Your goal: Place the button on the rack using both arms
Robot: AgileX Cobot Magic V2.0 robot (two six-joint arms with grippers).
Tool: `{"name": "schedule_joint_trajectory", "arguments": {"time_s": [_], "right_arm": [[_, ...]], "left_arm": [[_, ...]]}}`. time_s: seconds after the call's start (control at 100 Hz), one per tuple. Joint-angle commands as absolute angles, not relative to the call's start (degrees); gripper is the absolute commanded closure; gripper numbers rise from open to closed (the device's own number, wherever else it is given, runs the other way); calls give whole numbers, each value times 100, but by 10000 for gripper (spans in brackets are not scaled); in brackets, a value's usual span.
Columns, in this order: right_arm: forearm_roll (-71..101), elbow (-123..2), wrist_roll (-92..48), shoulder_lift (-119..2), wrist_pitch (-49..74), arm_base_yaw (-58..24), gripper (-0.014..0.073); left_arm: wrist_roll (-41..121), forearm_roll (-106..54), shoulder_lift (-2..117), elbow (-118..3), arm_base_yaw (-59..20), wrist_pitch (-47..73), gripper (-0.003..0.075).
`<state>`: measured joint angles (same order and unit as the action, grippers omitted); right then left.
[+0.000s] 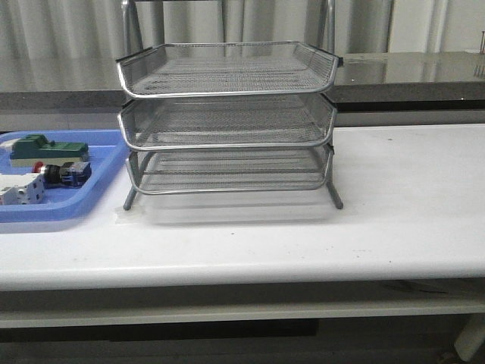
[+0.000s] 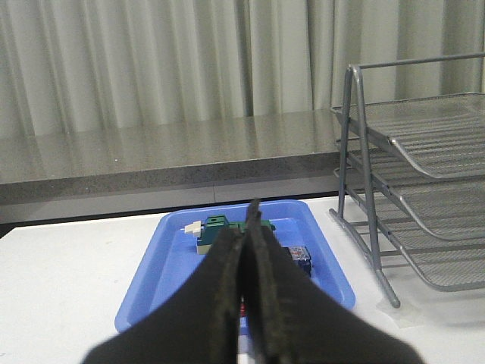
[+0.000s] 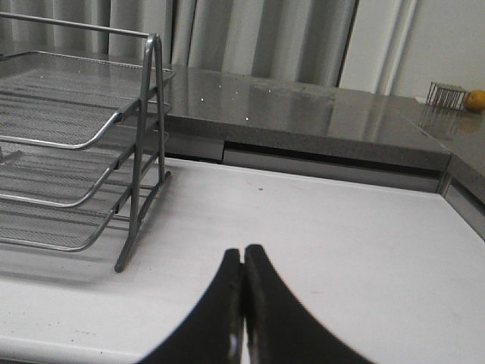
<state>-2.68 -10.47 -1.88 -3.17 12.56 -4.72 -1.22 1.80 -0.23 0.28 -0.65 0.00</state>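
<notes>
White tabletop fronts grey curtains. At the front view's left edge, the button (image 1: 62,174) lies in the blue tray (image 1: 98,189), touching the white breaker (image 1: 21,189), below the green block (image 1: 44,149). The rack (image 1: 227,121) stands centre. Left gripper (image 2: 246,227) and right gripper (image 3: 242,262) are pressed together, empty. Such crowding risks a pinch catching the breaker, or the cylinder rolling away.

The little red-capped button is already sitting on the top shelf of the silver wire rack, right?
Not quite. The red-capped push-button lies in the flat blue plastic tray beside the three-tier silver wire-mesh rack, whose shelves hold nothing; the front view shows this.
</notes>
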Motion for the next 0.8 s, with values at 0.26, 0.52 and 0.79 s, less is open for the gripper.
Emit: {"name": "schedule_joint_trajectory", "arguments": {"time_s": [0.26, 0.52, 0.79], "right_arm": [[498, -3155, 0, -2412, 2473, -453, 659], [566, -3873, 0, -3657, 2438, -453, 659], [1129, -3873, 0, -4208, 2264, -453, 659]], "left_arm": [[-162, 187, -214, 221, -68, -468, 741], [-162, 187, -214, 221, -68, -468, 741], [-162, 187, -214, 221, -68, -468, 741]]}}
